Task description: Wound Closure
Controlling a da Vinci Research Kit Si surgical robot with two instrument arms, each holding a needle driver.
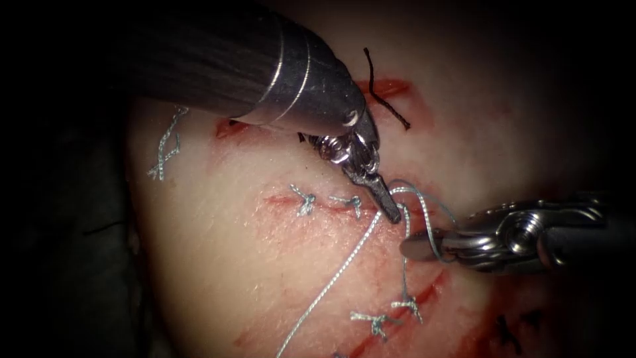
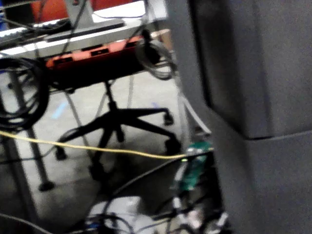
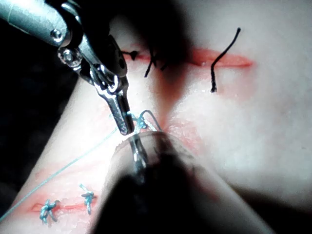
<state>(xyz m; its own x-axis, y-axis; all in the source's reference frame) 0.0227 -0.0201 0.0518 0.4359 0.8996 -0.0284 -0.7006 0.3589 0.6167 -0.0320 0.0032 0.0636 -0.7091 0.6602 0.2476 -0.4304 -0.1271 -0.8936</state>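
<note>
Left tool [image 1: 391, 211]: enters from above, shaft steeply angled, jaws closed to a narrow point and pressed down at the cut [image 1: 344, 207]. The tips grip the thread [image 1: 331, 282] where it meets the tissue [image 1: 232, 265], just right of two finished knots [image 1: 305, 199]. The right wrist view confirms this: the tool [image 3: 123, 126] pinches the thread at a small loop.

Right tool [image 1: 424, 246]: enters from the right, lying nearly level, low and to the right of the left tool. Its jaws are closed on the thread; a strand crosses the tip and arcs up to the loop [image 1: 414, 195] beside the left tool's tip.

Thread: one long run leaves the grip point and trails down and left across the tissue to the frame edge. A second strand drops to further knots [image 1: 394, 317] on a lower cut.

Needle: not identifiable; its position cannot be told.

Other findings: a dark thread end [image 1: 381, 93] lies by an upper cut, well apart from both tools. Red fluid [image 1: 411, 298] stains the tissue around the cuts. A loose pale thread piece [image 1: 167, 147] lies at the tissue's left margin.

The left wrist view shows a room with an office chair [image 2: 114, 124] and cables [image 2: 73, 145].
</note>
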